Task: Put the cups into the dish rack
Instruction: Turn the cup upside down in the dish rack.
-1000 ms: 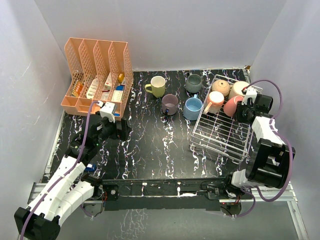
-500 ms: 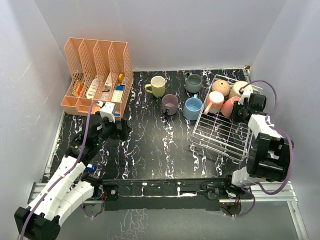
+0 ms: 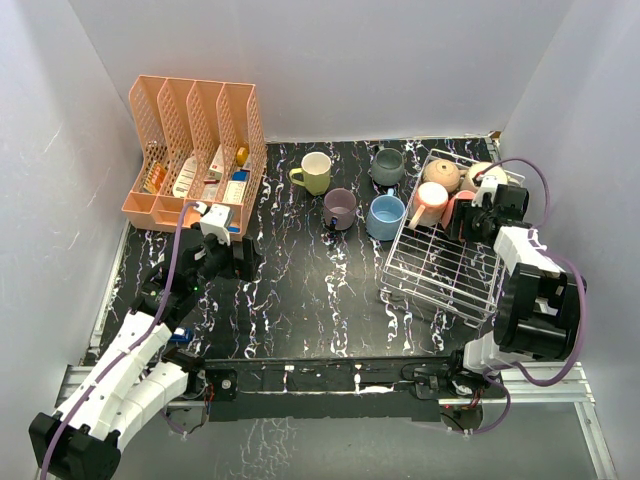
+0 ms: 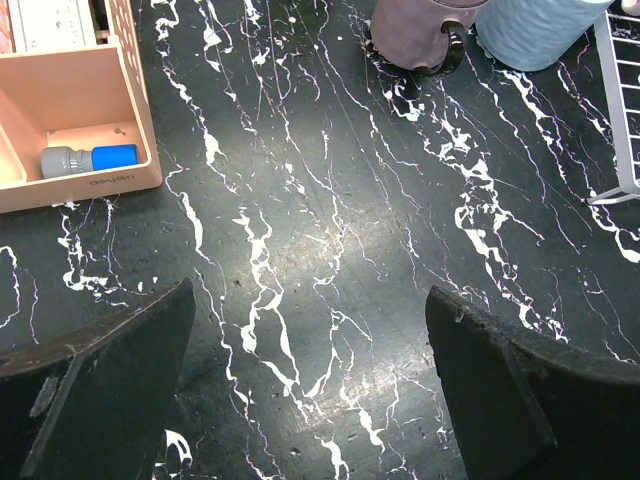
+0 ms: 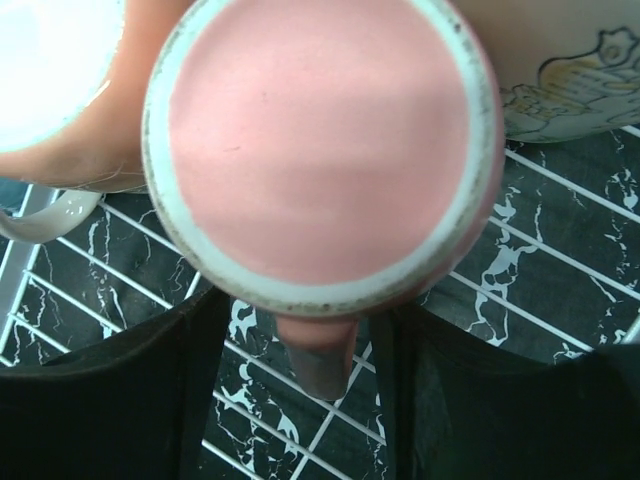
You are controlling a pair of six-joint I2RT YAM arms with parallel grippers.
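Your right end effector (image 5: 305, 325) hangs over the far part of the dish rack (image 3: 440, 268), at about 2 o'clock on the desk (image 3: 320, 295). Its two dark fingers are spread to either side of the stubby handle of a pink mug (image 5: 320, 150), and slivers of wire grid show between the handle and each finger, so it pinches nothing. That mug stands upside down on the wires, its round matte base ringed by a pale, speckled, unglazed rim. At its 10 o'clock you see a peach mug (image 5: 80, 150) with a glossy white base and a pale loop handle, at its 2 o'clock a cream mug (image 5: 570, 90) bearing a fine line drawing. A tan mug (image 3: 441, 174) sits toward the rack's far corner. The rack is thin silver-white wire in a square grid with low sides. On the black, white-veined, marble-look desk, four cups stand outside it near 12 o'clock: a yellow-green mug (image 3: 316, 172), a grey mug (image 3: 387, 166), a mauve mug (image 3: 340, 208) and a light blue mug (image 3: 385, 216). Your left end effector (image 4: 308, 300) hovers at 9 o'clock, fingers wide apart and empty, near a peach slotted plastic organizer (image 3: 195, 150).
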